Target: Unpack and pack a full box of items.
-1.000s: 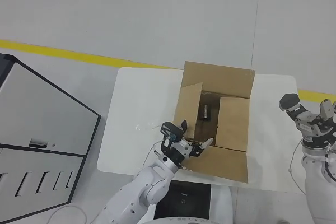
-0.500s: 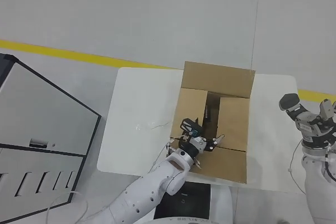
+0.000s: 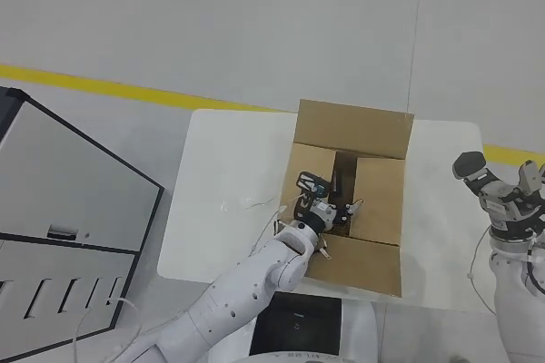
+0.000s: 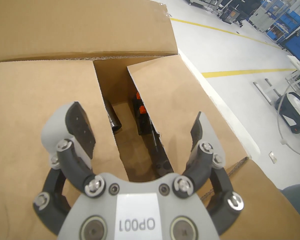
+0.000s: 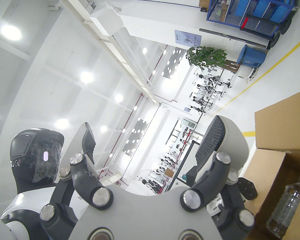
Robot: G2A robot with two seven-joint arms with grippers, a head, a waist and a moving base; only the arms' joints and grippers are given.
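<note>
The cardboard box [image 3: 354, 118] is sitting on the right half of the white table [image 3: 227, 172]. Its far flap is standing up and its near flap is lying out toward the robot. The left and right flaps are folding in over the opening, covering most of it and leaving just a narrow slot down the middle. Down in that slot a dark cylinder [image 4: 112, 116] is lying beside a black tool with orange buttons [image 4: 142, 123], and the right flap is half hiding the tool.

The left gripper [image 3: 329, 201] is hovering right over the slot at the near end, its fingers spread wide and gripping nothing. Off past the table's right edge, well apart from the box, the right gripper [image 3: 500, 172] is pointing upward, also spread and empty.

To the left a grey cabinet [image 3: 54, 191] is standing on the pale floor, and a yellow line [image 3: 118, 88] is running across behind the table.
</note>
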